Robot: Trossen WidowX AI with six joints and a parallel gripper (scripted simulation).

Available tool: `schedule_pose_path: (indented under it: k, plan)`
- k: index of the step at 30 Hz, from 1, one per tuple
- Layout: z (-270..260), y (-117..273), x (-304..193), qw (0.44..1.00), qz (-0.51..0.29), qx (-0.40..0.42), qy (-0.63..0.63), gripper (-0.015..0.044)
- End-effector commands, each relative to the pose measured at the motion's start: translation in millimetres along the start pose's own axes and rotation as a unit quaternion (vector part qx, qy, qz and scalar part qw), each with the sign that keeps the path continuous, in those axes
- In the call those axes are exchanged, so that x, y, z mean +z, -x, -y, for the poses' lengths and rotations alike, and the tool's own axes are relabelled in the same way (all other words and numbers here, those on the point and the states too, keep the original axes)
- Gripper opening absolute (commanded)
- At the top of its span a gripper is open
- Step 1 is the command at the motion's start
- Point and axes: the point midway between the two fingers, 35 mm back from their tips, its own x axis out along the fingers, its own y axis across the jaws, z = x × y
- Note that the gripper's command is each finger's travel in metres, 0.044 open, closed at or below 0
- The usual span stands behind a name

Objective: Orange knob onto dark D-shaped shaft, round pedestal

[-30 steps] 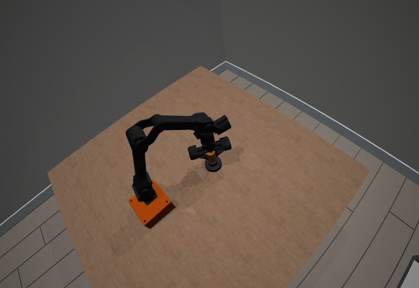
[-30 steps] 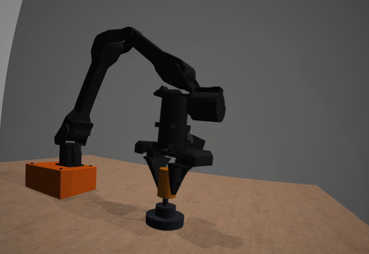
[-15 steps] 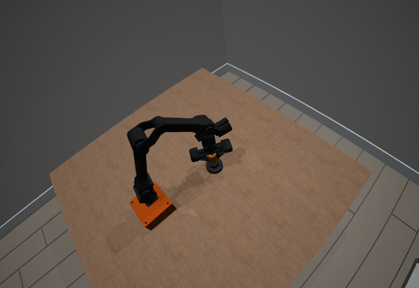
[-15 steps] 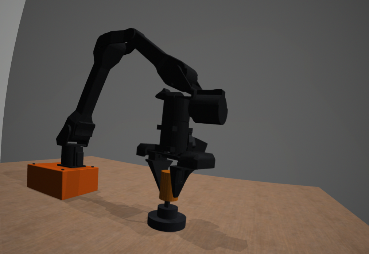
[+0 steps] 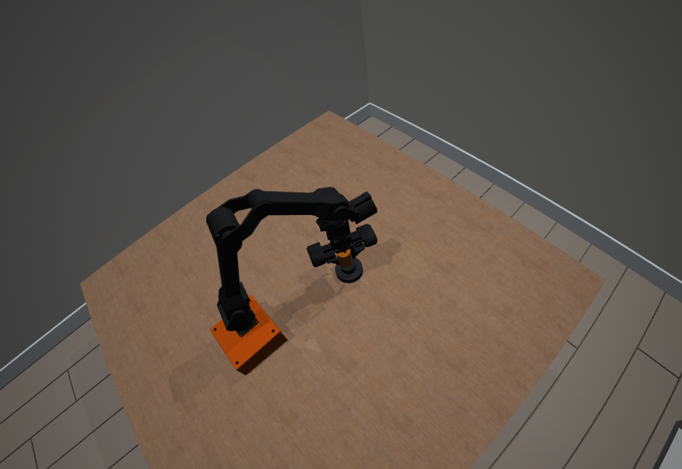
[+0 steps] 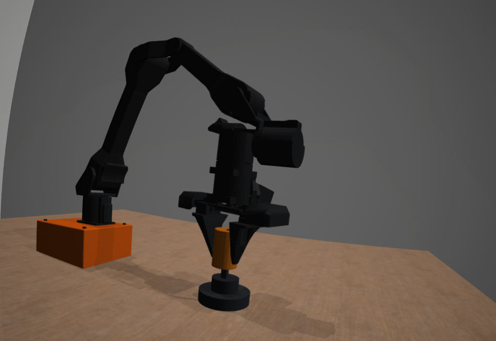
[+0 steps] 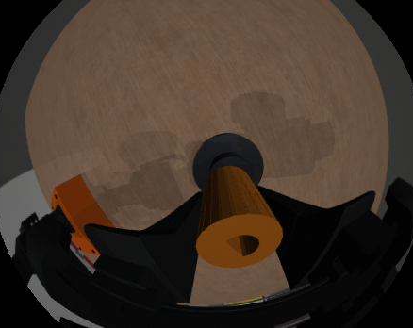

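My end effector [image 5: 344, 259] [image 6: 223, 259] [image 7: 229, 194] grips orange knob [image 5: 344, 259] [image 6: 221, 249] [image 7: 233, 198], perched above pedestal [image 5: 348, 273] [image 6: 224, 297] [image 7: 206, 157], shaft [image 6: 224, 274] visible below. Best to twist slowly under light downward pressure, keeping knob upright; press fully only once flats seem matched.

Resembles a plain robot test room: bare gray walls [image 5: 160, 99] [image 6: 357, 120], pale baseboard [image 5: 463, 158], plank floor [image 5: 618, 331], and a wood-grain surface [image 5: 436, 331] [image 6: 377, 289] [image 7: 153, 71] bearing a bolted orange arm base [image 5: 251, 354] [image 6: 60, 245] [image 7: 79, 200].
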Motion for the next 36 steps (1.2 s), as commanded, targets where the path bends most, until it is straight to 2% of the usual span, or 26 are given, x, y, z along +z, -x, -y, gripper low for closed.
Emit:
schedule_pose_path:
  k: [1, 36]
  plan:
    - [1.8, 5.1, 0.2, 0.999, 0.0, -0.005, 0.048, 0.0]
    - [0.8, 3.2, 0.0, 0.999, 0.0, -0.005, 0.052, 0.0]
